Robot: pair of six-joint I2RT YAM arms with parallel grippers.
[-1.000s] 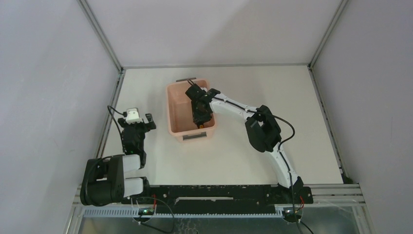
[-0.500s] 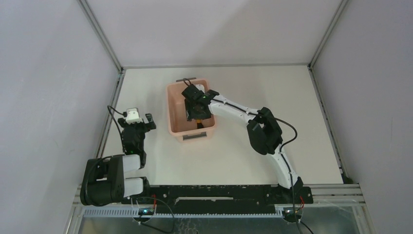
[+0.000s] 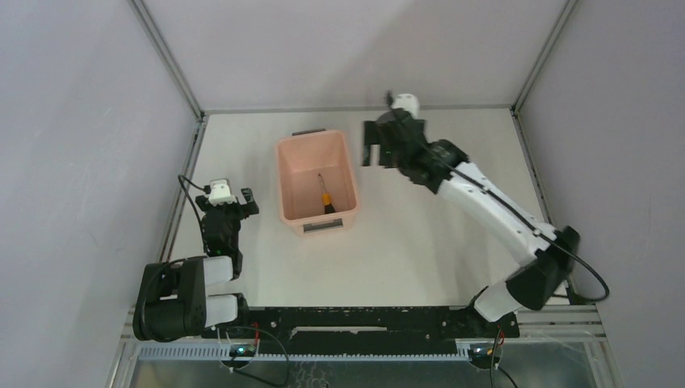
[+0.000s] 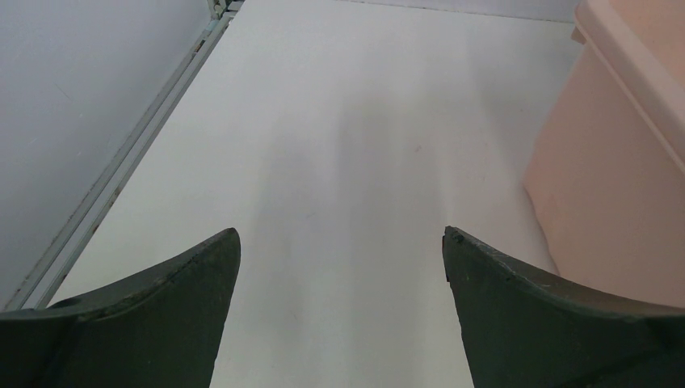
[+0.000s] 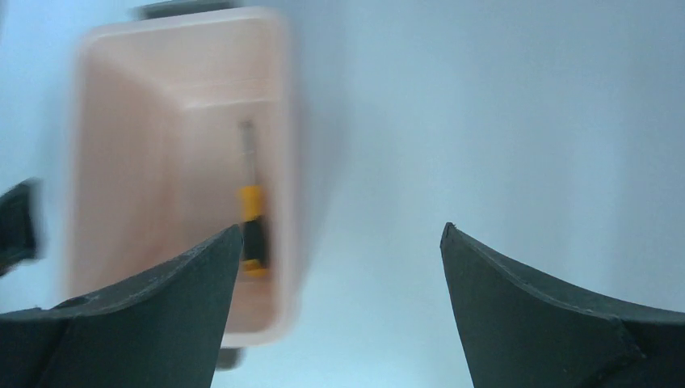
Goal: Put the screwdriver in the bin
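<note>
The salmon-pink bin (image 3: 283, 183) stands on the white table left of centre. The screwdriver (image 3: 324, 197) lies loose on its floor near the right wall, its orange-and-black handle toward the labelled near end. My right gripper (image 3: 378, 153) hangs raised to the right of the bin's far end, open and empty. In the blurred right wrist view the bin (image 5: 161, 162) and the screwdriver (image 5: 252, 218) show below left of the open right gripper (image 5: 341, 230). My left gripper (image 3: 242, 200) rests left of the bin, open and empty. In its wrist view the left gripper (image 4: 341, 234) has the bin's wall (image 4: 614, 162) at its right.
A metal frame rail (image 3: 182, 186) runs along the table's left edge, close to the left arm. Grey enclosure walls stand on three sides. The bin has a dark handle (image 3: 309, 131) at its far end and a label (image 3: 321, 228) at its near end.
The right gripper opened and let go of the screwdriver, which now lies in the bin. The right arm rose and swung out to the right and back. The left arm has not moved.
</note>
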